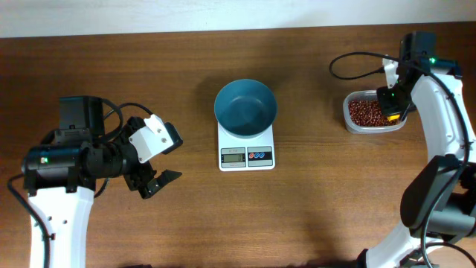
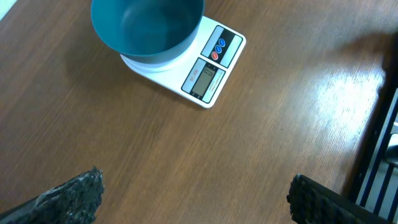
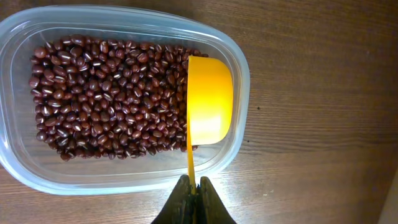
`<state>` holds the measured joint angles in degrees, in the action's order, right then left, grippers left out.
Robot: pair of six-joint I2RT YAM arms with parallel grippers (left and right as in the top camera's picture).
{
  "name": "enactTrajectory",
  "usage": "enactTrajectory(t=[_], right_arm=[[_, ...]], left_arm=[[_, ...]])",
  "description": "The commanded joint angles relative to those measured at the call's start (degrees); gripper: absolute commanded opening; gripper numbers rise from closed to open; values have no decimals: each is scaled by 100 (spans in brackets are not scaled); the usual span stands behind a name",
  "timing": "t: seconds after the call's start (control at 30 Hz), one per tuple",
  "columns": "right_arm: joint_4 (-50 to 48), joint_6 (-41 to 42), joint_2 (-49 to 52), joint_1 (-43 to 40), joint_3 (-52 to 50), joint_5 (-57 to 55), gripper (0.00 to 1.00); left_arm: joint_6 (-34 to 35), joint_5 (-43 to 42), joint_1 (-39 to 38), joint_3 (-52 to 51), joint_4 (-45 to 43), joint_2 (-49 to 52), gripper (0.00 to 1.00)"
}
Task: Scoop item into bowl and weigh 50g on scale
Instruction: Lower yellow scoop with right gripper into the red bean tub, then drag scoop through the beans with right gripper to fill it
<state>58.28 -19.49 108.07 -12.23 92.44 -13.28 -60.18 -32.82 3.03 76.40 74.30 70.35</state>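
- beans [image 3: 106,99]: small ovals, dark reddish-brown, many with a pale streak. They lie as a loose layer over the floor of the clear tub [image 3: 18,43].
- tub: rounded-rectangular clear plastic, on the wooden table [image 1: 149,74] at far right, well apart from the scale.
- right gripper [image 3: 194,198]: fingers pressed together on the thin handle of an orange-yellow scoop [image 3: 209,99], pinching it.
- scoop: cup is inside the tub at its right end, straight edge toward the beans and touching them. Cannot tell if any beans are in the cup.
- bowl [image 1: 245,108]: round, teal-blue, smooth sides. It stands on the scale's platform; inside shows only bare teal.
- scale [image 1: 246,155]: white square at table centre, with a grey LCD and red and blue buttons on its near edge. Reading is 0.
- left gripper [image 2: 196,180]: fingers spread wide, hovering over bare wood left of the scale and nearer.
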Motion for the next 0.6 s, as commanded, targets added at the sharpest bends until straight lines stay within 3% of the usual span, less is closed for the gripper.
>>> enactTrajectory(t=[0.0, 0.3, 0.57], right_arm=[[-9, 44, 197, -7, -31, -81, 4], [-210, 116, 203, -48, -654, 22, 4], [-109, 549, 199, -70, -660, 918, 4]], left_arm=[[74, -127, 24, 72, 9, -17, 99], [74, -127, 24, 72, 9, -17, 99], [74, -127, 24, 72, 9, -17, 99]])
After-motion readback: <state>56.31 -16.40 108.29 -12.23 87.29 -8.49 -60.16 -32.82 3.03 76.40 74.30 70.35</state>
